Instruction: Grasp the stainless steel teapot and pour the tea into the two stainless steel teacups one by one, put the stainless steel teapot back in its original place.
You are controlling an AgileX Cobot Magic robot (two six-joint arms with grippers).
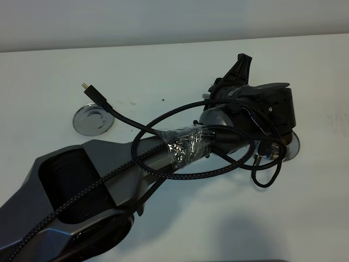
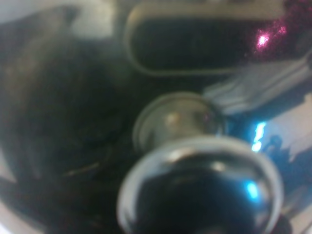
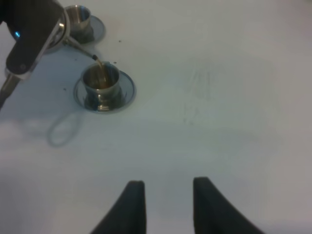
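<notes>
My left gripper [image 1: 248, 109] has reached across to the right and is shut on the stainless steel teapot, which the arm hides in the high view. The blurred lid knob [image 2: 200, 195] fills the left wrist view. In the right wrist view the thin spout [image 3: 80, 48] tilts down and a brown stream of tea [image 3: 97, 63] falls into the nearer teacup [image 3: 101, 80] on its saucer [image 3: 127, 90]. The second teacup [image 3: 78, 17] stands just beyond it. The round coaster [image 1: 92, 120] lies bare at the left. My right gripper [image 3: 165, 195] hovers over bare table, its fingers slightly apart with nothing between them.
The left arm's grey body [image 1: 82, 185] and looping black cables [image 1: 163, 117] cover the middle of the high view. A loose gold-tipped plug [image 1: 87, 88] sticks out above the coaster. One saucer rim [image 1: 294, 143] shows from under the gripper. The table is white.
</notes>
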